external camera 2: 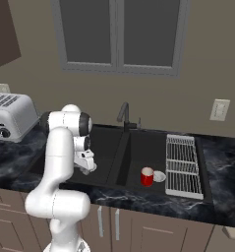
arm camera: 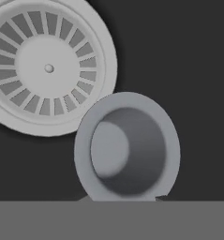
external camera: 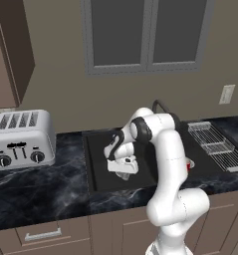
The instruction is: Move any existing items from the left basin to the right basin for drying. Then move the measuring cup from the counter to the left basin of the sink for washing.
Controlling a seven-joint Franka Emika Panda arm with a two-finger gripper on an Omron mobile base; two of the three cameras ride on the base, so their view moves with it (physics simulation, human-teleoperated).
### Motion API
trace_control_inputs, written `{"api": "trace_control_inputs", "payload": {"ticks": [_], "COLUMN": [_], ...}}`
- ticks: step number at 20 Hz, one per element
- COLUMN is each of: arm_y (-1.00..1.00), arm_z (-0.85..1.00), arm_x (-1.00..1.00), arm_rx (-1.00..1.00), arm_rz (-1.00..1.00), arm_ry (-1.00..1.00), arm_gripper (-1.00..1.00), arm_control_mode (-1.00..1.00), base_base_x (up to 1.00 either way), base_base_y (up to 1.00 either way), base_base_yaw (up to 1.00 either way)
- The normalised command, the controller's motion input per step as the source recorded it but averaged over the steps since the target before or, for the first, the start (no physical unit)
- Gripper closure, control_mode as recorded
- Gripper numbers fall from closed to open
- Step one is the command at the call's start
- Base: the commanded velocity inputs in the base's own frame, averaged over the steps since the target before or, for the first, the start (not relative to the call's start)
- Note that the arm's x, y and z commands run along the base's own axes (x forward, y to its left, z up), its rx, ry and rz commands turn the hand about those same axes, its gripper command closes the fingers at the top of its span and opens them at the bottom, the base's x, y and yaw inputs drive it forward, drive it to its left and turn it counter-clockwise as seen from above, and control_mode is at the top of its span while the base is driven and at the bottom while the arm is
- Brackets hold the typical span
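The grey measuring cup (arm camera: 127, 150) fills the lower middle of the hand view, its open mouth facing the camera, just beside the round silver drain (arm camera: 48, 68) of the left basin (arm camera: 188, 56). My gripper (external camera: 123, 170) is down inside the left basin (external camera: 98, 159), shut on the measuring cup; the fingertips are hidden at the cup's near rim. In the right base view the gripper (external camera 2: 87, 167) hangs low over the same basin. The red mug (external camera 2: 147, 176) stands upright in the right basin (external camera 2: 138, 147), next to its drain (external camera 2: 159, 176).
A dark curved faucet (external camera 2: 124, 115) rises behind the divider between the basins. A wire drying rack (external camera 2: 183, 165) lies on the right of the sink. A silver toaster (external camera: 22, 138) stands on the black marble counter (external camera: 41, 189) to the left.
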Motion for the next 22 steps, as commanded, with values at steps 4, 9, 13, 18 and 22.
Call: {"api": "trace_control_inputs", "payload": {"ticks": [4, 9, 13, 18, 22], "arm_y": [0.0, 0.0, 0.0, 0.02, 0.0], "arm_z": [-0.15, -0.2, -0.17, -0.09, 0.0], "arm_x": [0.15, 0.08, 0.05, 0.03, 0.0], "arm_rx": [0.01, 0.0, 0.0, 0.0, 0.01], "arm_rz": [0.0, 0.0, 0.0, 0.0, 0.02], "arm_ry": [0.0, 0.02, 0.04, 0.03, 0.0], "arm_gripper": [1.0, 1.0, -1.0, -1.0, -1.0], "arm_control_mode": [-1.0, -1.0, -1.0, -1.0, -1.0], "base_base_x": [0.0, 0.0, 0.0, 0.0, 0.0], "base_base_y": [0.0, 0.0, 0.0, 0.0, 0.0], "base_base_yaw": [0.0, 0.0, 0.0, 0.0, 0.0]}}
